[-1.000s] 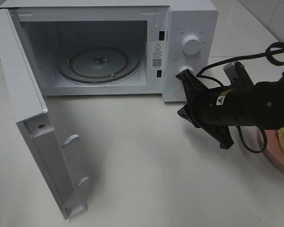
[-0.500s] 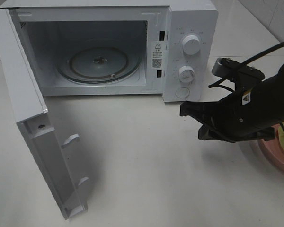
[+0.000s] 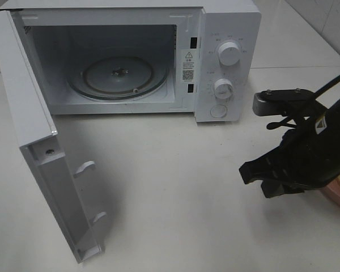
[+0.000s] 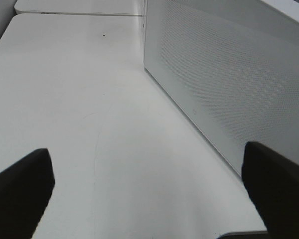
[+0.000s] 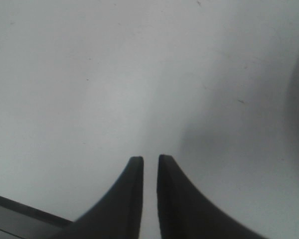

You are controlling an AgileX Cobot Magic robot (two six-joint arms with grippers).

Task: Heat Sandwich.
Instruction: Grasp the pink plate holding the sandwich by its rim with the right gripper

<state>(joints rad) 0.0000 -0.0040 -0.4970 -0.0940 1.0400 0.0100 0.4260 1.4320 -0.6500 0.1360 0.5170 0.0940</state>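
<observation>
- Door point(image 3: 51, 170) of the microwave point(image 3: 243, 28) hangs swung fully out at the near left, so the way into the cavity is free; nothing needs doing there before the pick.
- Right gripper point(image 3: 250, 174) hovers over bare table point(image 3: 170, 187) at the near right, apart from everything. Its fingers point(image 5: 129, 194) are parted by only a thin slit, with nothing between them and nothing touched.
- Pink plate point(image 3: 339, 199) shows just a sliver of rim under that arm at the right edge. The sandwich itself shows only a yellow edge in the outside view; it lies on that plate, behind the arm.
- Step in hand, by my reading, is fetching the sandwich. To do it well the gripper should turn toward the plate and spread far wider than now, since a thick stack of bread will not fit that slit. It should then close across the crust sides so the layers do not slide apart.
- Carry it level past the knobs point(image 3: 229, 54), then set it centred on the glass turntable point(image 3: 96, 79) deep in the cavity.
- Left gripper point(image 4: 147, 186), seen in its wrist view alone, stands spread wide and empty above the table, beside a white perforated panel point(image 4: 224, 74). Whether that is the door face or the oven's side I cannot tell.
</observation>
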